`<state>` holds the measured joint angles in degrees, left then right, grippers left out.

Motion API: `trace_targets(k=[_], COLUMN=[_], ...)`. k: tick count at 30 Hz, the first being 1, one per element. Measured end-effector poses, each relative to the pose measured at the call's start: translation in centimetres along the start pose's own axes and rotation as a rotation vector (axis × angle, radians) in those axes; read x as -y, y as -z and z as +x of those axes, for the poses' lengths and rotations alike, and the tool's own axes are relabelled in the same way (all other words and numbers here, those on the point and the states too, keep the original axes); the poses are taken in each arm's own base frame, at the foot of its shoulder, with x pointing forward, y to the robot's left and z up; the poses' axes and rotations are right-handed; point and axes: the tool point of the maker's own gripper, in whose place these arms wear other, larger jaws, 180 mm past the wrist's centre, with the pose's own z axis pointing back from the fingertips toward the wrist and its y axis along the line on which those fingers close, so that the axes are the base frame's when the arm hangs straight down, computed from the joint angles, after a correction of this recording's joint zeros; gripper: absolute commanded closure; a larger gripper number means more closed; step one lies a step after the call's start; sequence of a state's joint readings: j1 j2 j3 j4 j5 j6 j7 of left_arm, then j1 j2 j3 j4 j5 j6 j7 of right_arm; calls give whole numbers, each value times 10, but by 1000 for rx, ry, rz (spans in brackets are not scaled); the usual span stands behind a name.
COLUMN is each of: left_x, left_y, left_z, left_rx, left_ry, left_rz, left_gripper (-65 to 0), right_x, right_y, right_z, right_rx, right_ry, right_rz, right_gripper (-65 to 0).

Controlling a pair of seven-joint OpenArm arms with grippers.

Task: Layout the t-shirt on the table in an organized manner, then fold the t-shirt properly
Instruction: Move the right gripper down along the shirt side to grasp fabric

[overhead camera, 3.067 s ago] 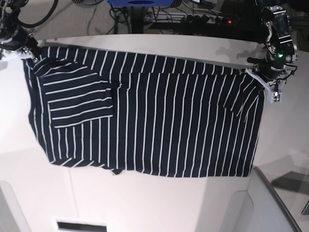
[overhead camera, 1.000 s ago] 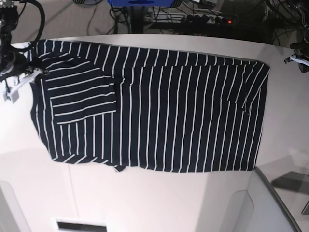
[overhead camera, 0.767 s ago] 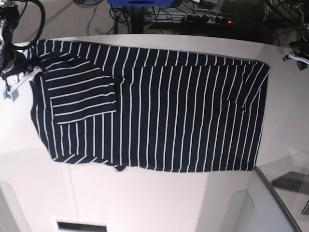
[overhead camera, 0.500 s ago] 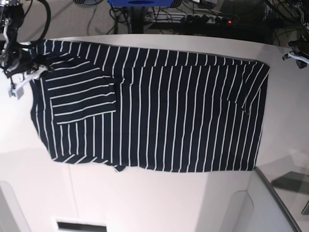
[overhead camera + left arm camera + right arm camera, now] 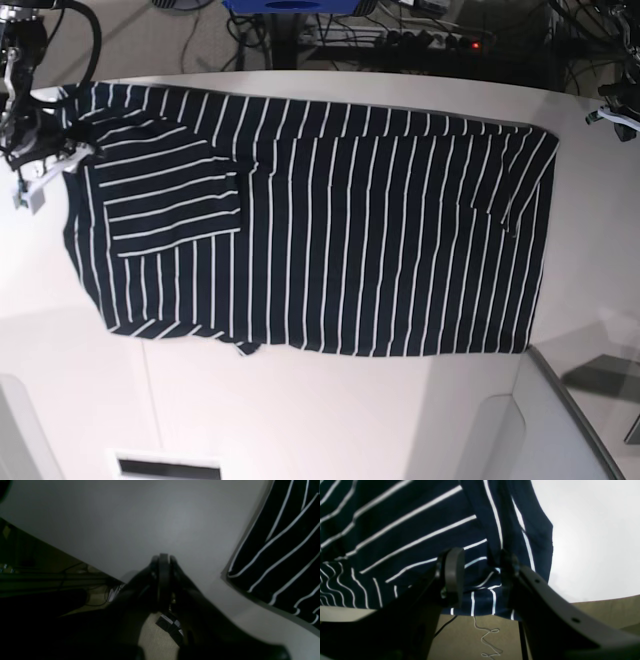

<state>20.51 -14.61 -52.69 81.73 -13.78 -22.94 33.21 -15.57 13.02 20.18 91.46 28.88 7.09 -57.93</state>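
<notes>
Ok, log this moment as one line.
t-shirt: spread flat on table, sleeves folded in | left gripper: shut, empty, off the cloth | right gripper: open at shirt's edge

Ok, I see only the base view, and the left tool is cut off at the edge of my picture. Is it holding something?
Observer: No. In the left wrist view the left tool is shut with nothing in it, over a bare part of the table.
Operator: And how does the t-shirt lie to it?
Observer: A corner of the t-shirt lies off to one side, apart from that tool.
Operator: And the right tool?
Observer: In the right wrist view the right tool is open, with striped cloth showing between its jaws. I cannot tell whether it touches the cloth.
</notes>
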Motion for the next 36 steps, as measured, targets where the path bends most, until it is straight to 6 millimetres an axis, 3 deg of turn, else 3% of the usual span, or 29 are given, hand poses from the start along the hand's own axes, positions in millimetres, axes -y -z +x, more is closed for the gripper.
trace_targets(k=[4,13,27,29,32,36], left_x=[0,0,0,0,0,-1], left_y=[0,0,0,0,0,3], left_z=[0,0,0,0,0,-7], left_rx=[0,1,0,0,0,-19], left_ry=[0,0,0,1,1,-11], left_rz=[0,0,0,0,0,-2], left_gripper=[0,0,0,0,0,0], right_x=[4,14,5,0,-4,-9], right_y=[-3,16,19,21,22,23], right_z=[11,-13,-15,-18,-16,-5], right_rx=[24,-66,-71,-74,-76,-52], right_ry=[-11,38,52,59,62,67], right_rz=[-9,-15,9,20,27,43], right_gripper=[-230,-230,-221,-174,-8,-5])
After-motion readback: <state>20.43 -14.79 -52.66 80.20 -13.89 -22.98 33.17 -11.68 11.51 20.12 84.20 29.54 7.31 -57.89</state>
